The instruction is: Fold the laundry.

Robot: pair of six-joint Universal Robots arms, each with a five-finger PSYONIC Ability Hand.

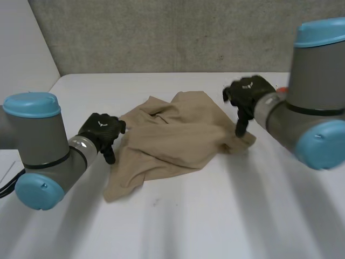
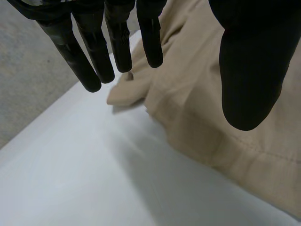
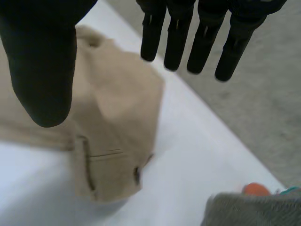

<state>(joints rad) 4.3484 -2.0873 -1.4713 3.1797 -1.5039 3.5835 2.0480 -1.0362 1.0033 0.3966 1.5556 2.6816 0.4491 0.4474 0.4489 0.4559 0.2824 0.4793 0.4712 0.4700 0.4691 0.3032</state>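
Observation:
A tan garment (image 1: 172, 135) lies crumpled in the middle of the white table (image 1: 215, 216). My left hand (image 1: 102, 132) hovers at the garment's left edge, fingers straight and apart from the thumb, holding nothing; its wrist view has the tan cloth (image 2: 202, 108) under the thumb (image 2: 249, 70). My right hand (image 1: 248, 97) hangs over the garment's right corner, open too. In the right wrist view the cloth's waistband corner (image 3: 113, 160), with a buttonhole, lies below the straight fingers (image 3: 188, 37) and thumb.
A grey wall (image 1: 161, 32) runs behind the table's far edge. An orange thing (image 3: 256, 189) and a grey cloth (image 3: 254, 212) sit near the table's right side in the right wrist view. Bare tabletop spreads in front of the garment.

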